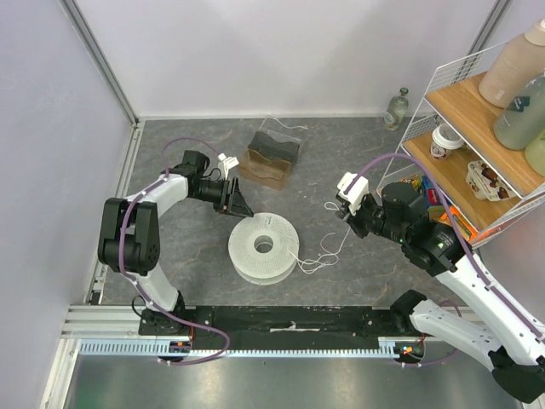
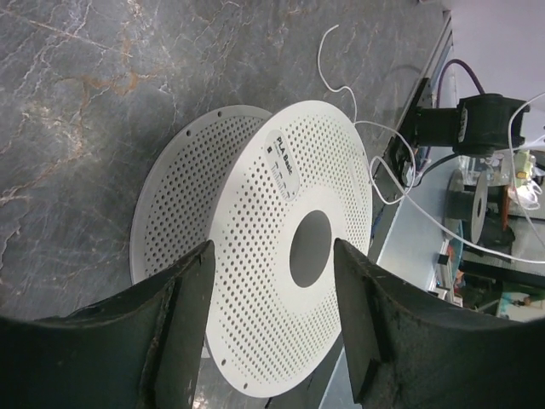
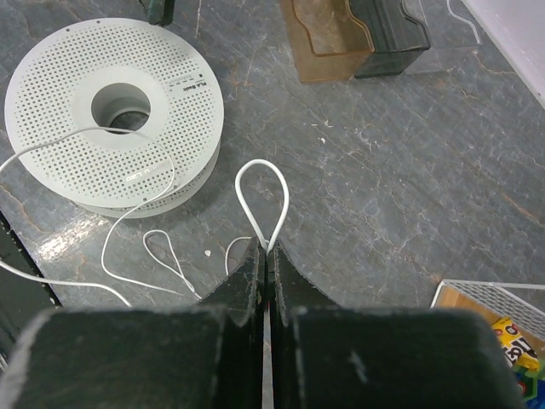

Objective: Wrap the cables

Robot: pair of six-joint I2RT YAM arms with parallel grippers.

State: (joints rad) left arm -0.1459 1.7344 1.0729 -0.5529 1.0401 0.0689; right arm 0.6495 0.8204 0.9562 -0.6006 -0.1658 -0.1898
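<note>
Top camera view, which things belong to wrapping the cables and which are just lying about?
Job: white cable, perforated spool, right gripper pinching the cable, left gripper open by the spool.
Lying about: two plastic trays, glass bottle, wire shelf.

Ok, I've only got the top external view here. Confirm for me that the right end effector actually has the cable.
Observer: The right wrist view shows the right end effector shut on the white cable, with a small loop poking out past its tips.
Operator: Now give me the left side.
Observer: The left wrist view shows the left end effector open and gripping nothing. The spool is framed between its fingers.
Operator: Tell me where the slack runs.
Observer: In the right wrist view one strand lies across the spool's top flange, by the centre hole. More curls lie on the table beside the spool.
</note>
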